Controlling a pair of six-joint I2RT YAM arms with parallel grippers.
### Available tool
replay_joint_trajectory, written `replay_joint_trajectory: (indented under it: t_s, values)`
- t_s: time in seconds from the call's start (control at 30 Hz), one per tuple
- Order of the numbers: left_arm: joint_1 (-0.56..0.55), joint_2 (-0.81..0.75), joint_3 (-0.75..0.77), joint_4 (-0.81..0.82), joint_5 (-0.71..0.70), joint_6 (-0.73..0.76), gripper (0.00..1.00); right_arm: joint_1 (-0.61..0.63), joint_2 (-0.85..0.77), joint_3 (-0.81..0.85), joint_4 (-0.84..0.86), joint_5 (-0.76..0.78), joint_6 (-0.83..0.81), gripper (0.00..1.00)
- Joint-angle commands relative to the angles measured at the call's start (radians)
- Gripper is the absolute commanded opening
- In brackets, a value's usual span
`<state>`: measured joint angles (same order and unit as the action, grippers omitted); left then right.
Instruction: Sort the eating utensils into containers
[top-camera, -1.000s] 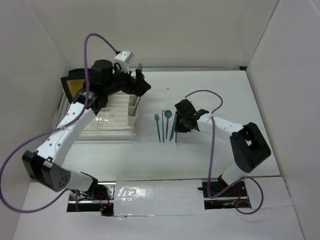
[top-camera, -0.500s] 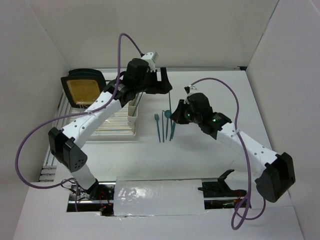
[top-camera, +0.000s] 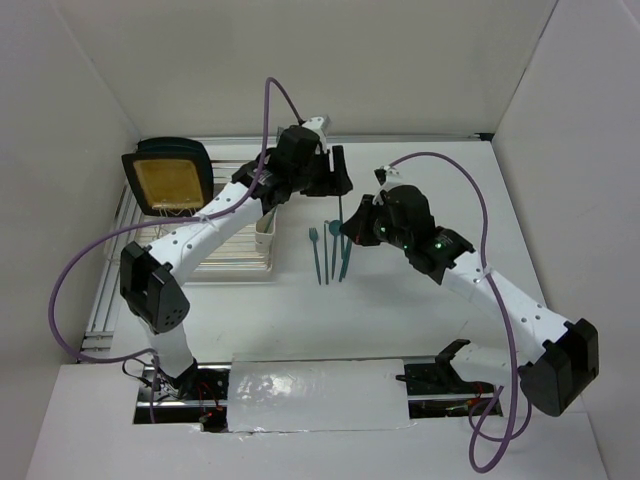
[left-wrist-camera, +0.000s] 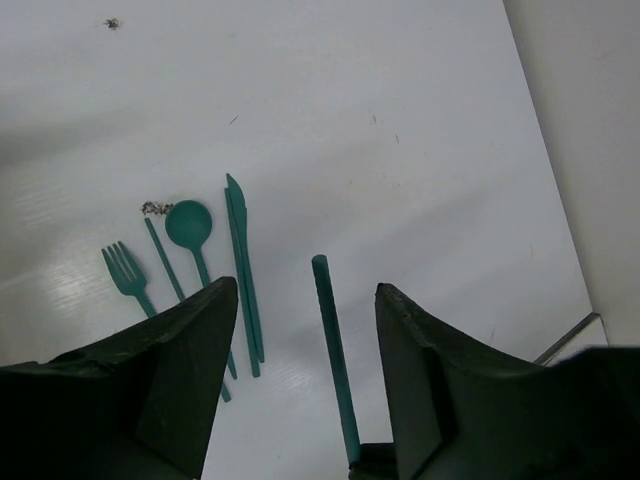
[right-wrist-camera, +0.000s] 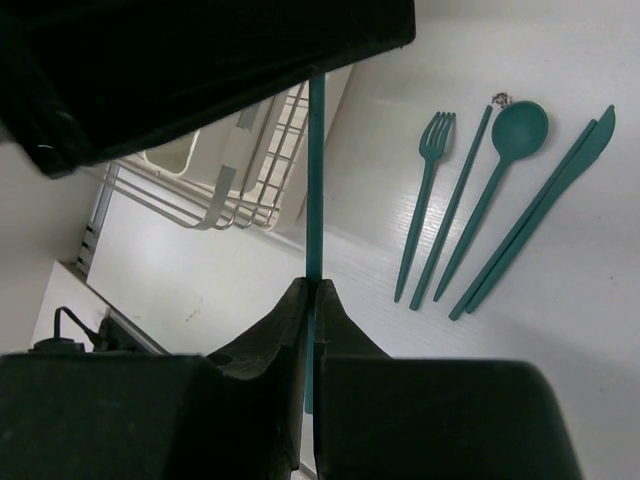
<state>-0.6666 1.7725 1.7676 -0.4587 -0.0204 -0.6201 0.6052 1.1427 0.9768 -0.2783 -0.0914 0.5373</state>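
A thin teal utensil (right-wrist-camera: 316, 180) is pinched in the closed right fingers (right-wrist-camera: 290, 330) above the table (top-camera: 300, 310). Its tip stands untouched between the wide-spread left fingers (left-wrist-camera: 190, 350), a gap only the wrist views show. Fork (left-wrist-camera: 125, 272), spoon (left-wrist-camera: 188, 222) and knife (left-wrist-camera: 240, 250) lie on the table. Since 0.5 s ago the left arm has edged closer.
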Motion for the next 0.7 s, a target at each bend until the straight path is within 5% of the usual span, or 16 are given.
replay_joint_trajectory:
  t_s: [0.0, 0.23, 0.33, 0.37, 0.4, 0.5, 0.57, 0.67]
  values:
    - [-0.014, 0.022, 0.050, 0.005, 0.011, -0.038, 0.67, 0.011, 0.000, 0.072, 0.076, -0.005, 0.001, 0.01]
    - [-0.014, 0.042, 0.055, 0.025, 0.007, -0.038, 0.22, 0.013, 0.032, 0.115, 0.105, -0.005, -0.003, 0.02]
    - [-0.011, 0.057, 0.070, 0.043, 0.048, 0.006, 0.04, 0.007, 0.055, 0.150, 0.081, -0.005, -0.013, 0.12]
    - [-0.005, 0.056, 0.072, 0.064, 0.065, 0.020, 0.02, 0.004, 0.054, 0.170, 0.062, -0.005, -0.020, 0.17]
    - [0.005, 0.051, 0.066, 0.083, 0.082, 0.063, 0.00, -0.004, 0.089, 0.195, 0.009, -0.016, -0.020, 0.43]
    - [0.060, 0.015, 0.043, 0.196, 0.203, 0.123, 0.00, -0.034, 0.101, 0.281, -0.083, -0.025, -0.026, 0.88]
    - [0.107, -0.013, 0.033, 0.274, 0.304, 0.180, 0.00, -0.068, 0.092, 0.330, -0.116, -0.025, -0.027, 0.99]
    - [0.177, -0.093, 0.006, 0.342, 0.379, 0.316, 0.00, -0.140, 0.054, 0.384, -0.150, -0.025, -0.017, 1.00]
